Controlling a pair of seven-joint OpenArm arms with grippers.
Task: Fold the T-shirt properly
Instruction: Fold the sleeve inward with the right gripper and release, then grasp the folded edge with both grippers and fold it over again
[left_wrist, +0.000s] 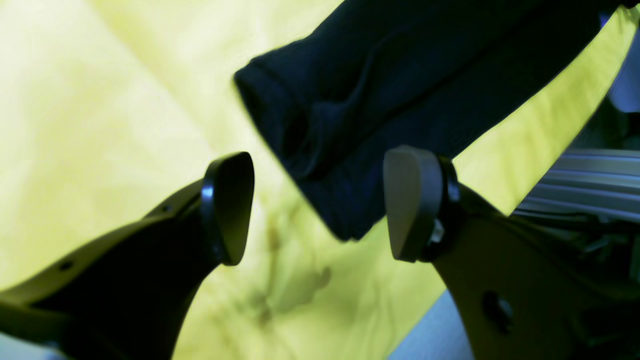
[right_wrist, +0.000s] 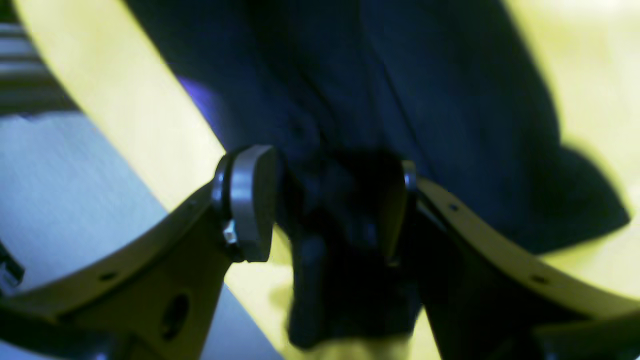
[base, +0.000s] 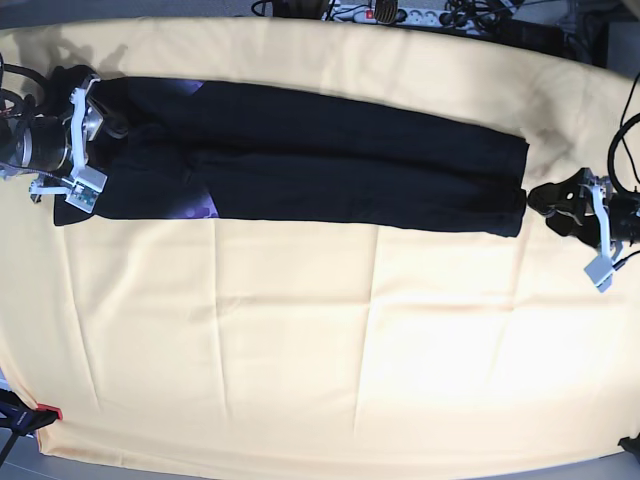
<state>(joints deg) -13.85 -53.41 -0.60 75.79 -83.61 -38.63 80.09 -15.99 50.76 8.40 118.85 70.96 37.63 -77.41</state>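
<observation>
Shirt — the big black cloth T-shirt (base: 320, 160) lay as a long band on the pale yellow tablecloth (base: 320, 350). Left gripper (left_wrist: 320, 205) gaped empty beside one end; right gripper (right_wrist: 325, 200) had parted jaws around the other — both should pinch evenly before folding.

T-shirt (base: 320, 165): large, black, of plain cloth, folded lengthwise into a long narrow band. Laid flat across the far half of the worktop (base: 300, 350), parallel to the far edge, reaching from near the left edge almost to the right edge. Small purple patches of print exposed near the left end. Right end cut square, with a thick folded hem; left end bunched and creased, its cloth gathered into soft ridges.
</observation>
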